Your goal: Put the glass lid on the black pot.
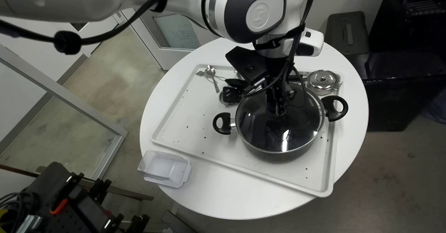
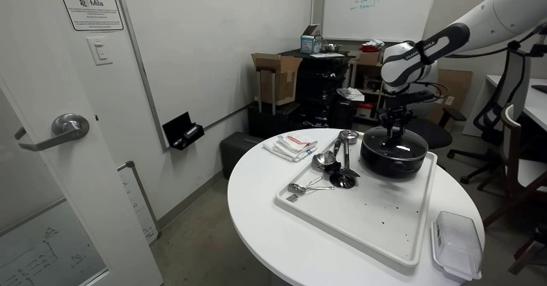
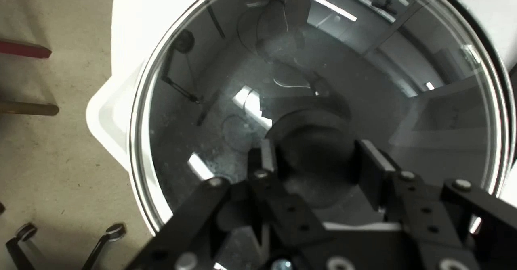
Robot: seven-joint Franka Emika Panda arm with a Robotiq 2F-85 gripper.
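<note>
The black pot (image 1: 275,156) stands on the tray with a black handle at each side, and its body also shows in an exterior view (image 2: 391,167). The round glass lid (image 1: 299,132) lies over the pot's mouth, its metal rim close to the pot rim, and it also shows in an exterior view (image 2: 378,145). In the wrist view the lid (image 3: 375,88) has a white strip showing inside its left rim; I cannot tell whether it is fully seated. My gripper (image 3: 317,157) points down with its fingers against both sides of the black centre knob, mostly hidden in both exterior views.
A white tray (image 1: 195,135) on a round white table (image 1: 237,201) holds the pot, black utensils (image 2: 343,180), a spoon (image 1: 210,72) and a small lidded metal pot (image 1: 322,81). A clear plastic container (image 1: 165,167) and a folded towel (image 2: 292,147) lie outside the tray.
</note>
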